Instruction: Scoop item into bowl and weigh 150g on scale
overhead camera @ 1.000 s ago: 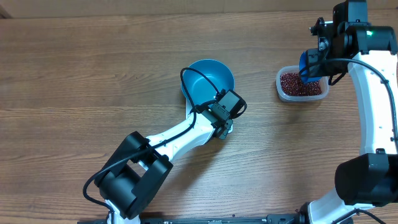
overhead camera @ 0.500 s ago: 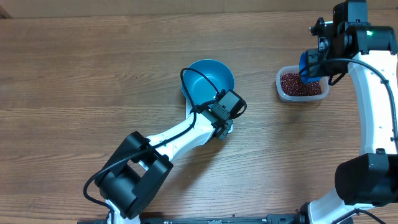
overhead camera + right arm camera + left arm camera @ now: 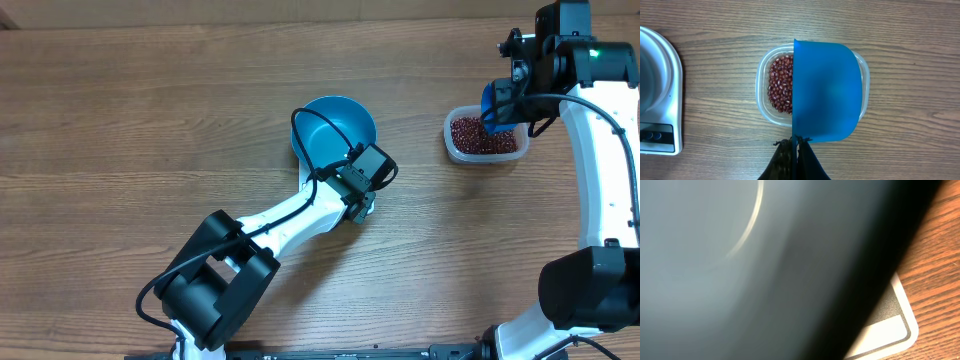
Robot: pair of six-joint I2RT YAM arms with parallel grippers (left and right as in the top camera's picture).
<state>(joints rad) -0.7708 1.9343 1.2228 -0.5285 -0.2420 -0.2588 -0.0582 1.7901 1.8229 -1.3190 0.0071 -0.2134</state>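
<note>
The blue bowl (image 3: pixel 330 125) stands mid-table on the white scale (image 3: pixel 670 100), whose corner also shows in the left wrist view beside the bowl's blurred wall (image 3: pixel 715 255). My left gripper (image 3: pixel 347 168) is at the scale's front panel, shut; its fingers are hidden. My right gripper (image 3: pixel 796 142) is shut on the handle of a small blue scoop (image 3: pixel 827 92), which hovers over the right half of a clear tub (image 3: pixel 450 135). The item, dark red-brown beans (image 3: pixel 781 90), fills that tub.
The left arm (image 3: pixel 260 235) stretches diagonally from the front edge to the scale. The right arm (image 3: pixel 600 190) runs along the table's right side. Bare wood lies between the bowl and the tub.
</note>
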